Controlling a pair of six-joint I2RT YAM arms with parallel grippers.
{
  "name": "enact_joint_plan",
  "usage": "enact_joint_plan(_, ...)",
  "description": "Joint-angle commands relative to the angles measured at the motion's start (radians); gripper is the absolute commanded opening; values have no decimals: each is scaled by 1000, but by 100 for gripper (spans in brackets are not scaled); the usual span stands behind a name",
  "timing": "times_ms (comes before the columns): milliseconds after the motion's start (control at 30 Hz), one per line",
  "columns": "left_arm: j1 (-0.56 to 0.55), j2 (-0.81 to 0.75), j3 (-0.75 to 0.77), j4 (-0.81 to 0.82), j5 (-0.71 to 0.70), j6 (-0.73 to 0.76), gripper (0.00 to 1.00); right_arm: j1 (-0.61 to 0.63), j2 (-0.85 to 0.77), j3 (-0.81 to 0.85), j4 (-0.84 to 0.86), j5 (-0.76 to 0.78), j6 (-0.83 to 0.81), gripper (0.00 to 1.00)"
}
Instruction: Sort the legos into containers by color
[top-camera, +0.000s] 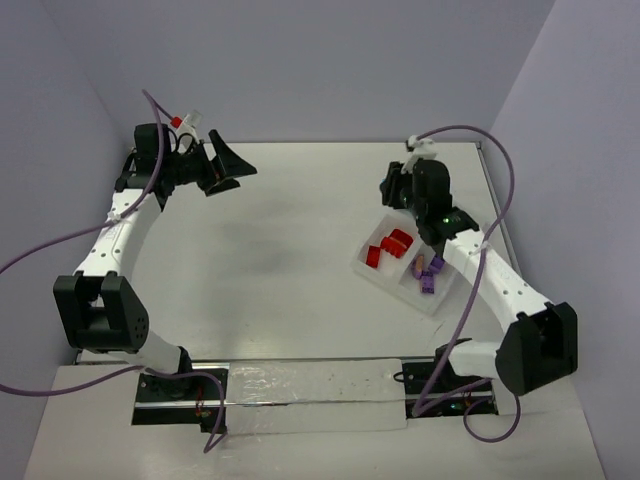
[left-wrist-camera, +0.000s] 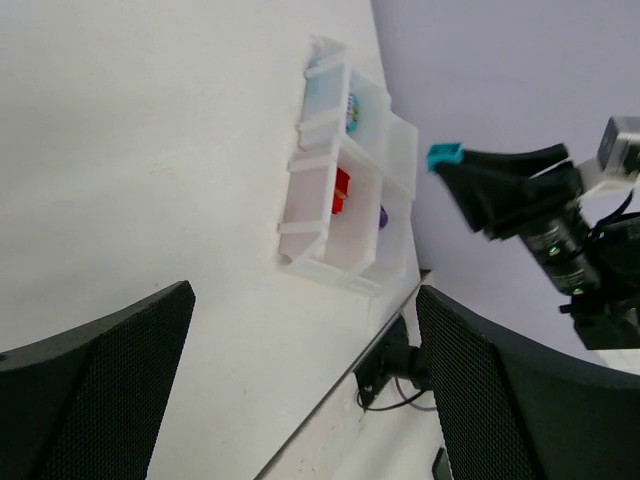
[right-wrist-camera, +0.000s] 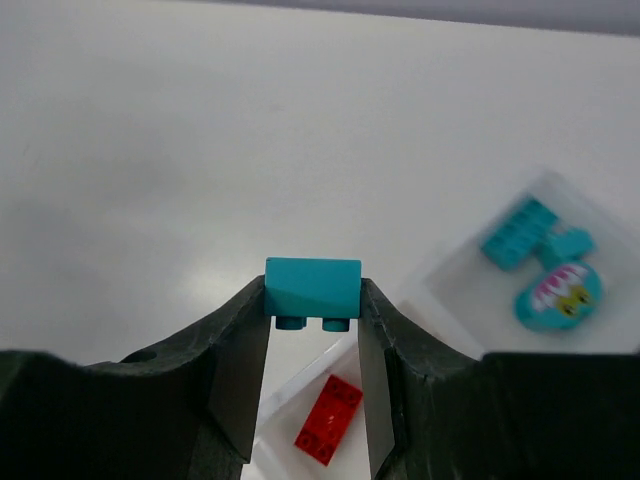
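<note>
From above, the right arm (top-camera: 490, 270) hides part of the tray (top-camera: 390, 284).

compartments (left-wrist-camera: 305, 215) 4; teal legos (right-wrist-camera: 312, 285) 3; round teal piece (right-wrist-camera: 556, 294) 1; red legos (top-camera: 400, 240) ~3; purple legos (top-camera: 428, 281) ~3

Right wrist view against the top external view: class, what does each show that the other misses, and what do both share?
Only the right wrist view shows the teal brick pinched in the right hand, and more teal pieces lying in one compartment. Only the top external view shows the open left hand, far off on the left side, and the purple bricks. Both show the white tray with red bricks in it.
</note>
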Motion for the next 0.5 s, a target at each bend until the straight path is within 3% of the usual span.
enact_joint_plan(0, -19, -43, -41, -43, -115, -4, 99, -121, 140, 159, -230, 266, 345, 0)
enact_joint_plan(133, -19, -57, -70, -61, -137, 2, 99, -193, 231, 222, -255, 280, 410, 0)
enact_joint_plan(400, -19, -83, -76, -130, -200, 52, 99, -219, 367, 289, -289, 359, 389, 0)
enact_joint_plan(467, -19, -84, -84, -132, -205, 54, 99, -224, 382, 277, -273, 357, 391, 5)
